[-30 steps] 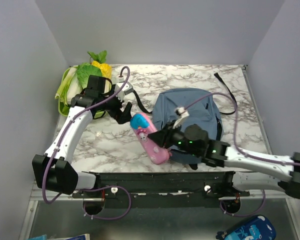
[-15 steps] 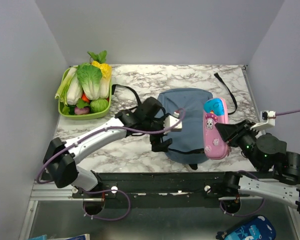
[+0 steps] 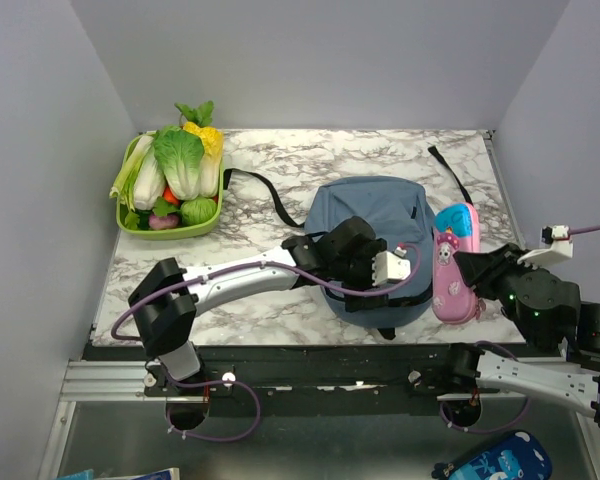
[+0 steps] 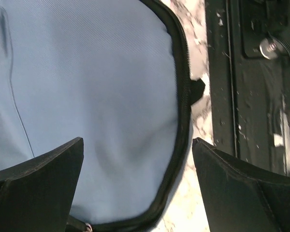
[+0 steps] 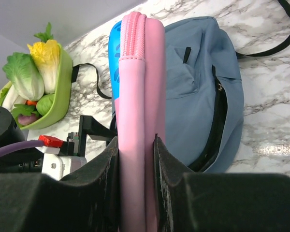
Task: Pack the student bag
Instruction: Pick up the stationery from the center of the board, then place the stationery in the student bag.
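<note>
The dusty-blue student bag lies flat in the middle of the marble table, its black straps trailing left and back right. My left gripper hovers open and empty over the bag's near edge; its wrist view shows the blue fabric and the black zipper between the spread fingers. My right gripper is shut on the pink pencil case and holds it just right of the bag. In the right wrist view the case stands on edge between the fingers, beside the bag.
A green basket of toy vegetables stands at the back left and shows in the right wrist view. A black strap lies between it and the bag. A black rail runs along the near edge. A blue printed pouch lies below the table.
My left arm has swung right across the bag to its near right part. My right gripper has carried the pink pencil case from the bag's left side to its right side.
</note>
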`<state>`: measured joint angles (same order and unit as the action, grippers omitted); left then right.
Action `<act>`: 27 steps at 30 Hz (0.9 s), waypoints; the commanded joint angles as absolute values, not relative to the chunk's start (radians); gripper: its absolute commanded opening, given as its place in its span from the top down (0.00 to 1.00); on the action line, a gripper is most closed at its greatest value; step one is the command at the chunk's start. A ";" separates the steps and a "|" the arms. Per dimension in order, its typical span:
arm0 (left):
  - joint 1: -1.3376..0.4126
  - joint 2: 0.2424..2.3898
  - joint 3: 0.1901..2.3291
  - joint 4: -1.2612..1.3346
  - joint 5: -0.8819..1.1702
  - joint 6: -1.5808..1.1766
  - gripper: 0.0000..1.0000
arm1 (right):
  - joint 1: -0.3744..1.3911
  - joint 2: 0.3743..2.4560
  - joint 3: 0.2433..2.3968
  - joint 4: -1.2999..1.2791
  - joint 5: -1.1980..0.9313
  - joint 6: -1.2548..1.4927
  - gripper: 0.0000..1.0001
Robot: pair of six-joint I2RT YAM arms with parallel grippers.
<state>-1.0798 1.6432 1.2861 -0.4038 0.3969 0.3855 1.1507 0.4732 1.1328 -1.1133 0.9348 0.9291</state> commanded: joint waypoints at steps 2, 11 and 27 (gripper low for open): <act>-1.123 1.697 1.315 -0.242 0.269 0.316 0.01 | 1.152 0.466 1.169 -1.183 0.997 0.965 0.95; -1.203 1.749 1.356 -0.225 0.193 0.321 0.01 | 1.151 0.457 1.183 -1.195 0.996 0.951 0.96; -1.129 1.824 1.494 -0.224 -0.133 0.331 0.72 | 1.152 0.433 1.184 -1.190 0.966 0.917 0.98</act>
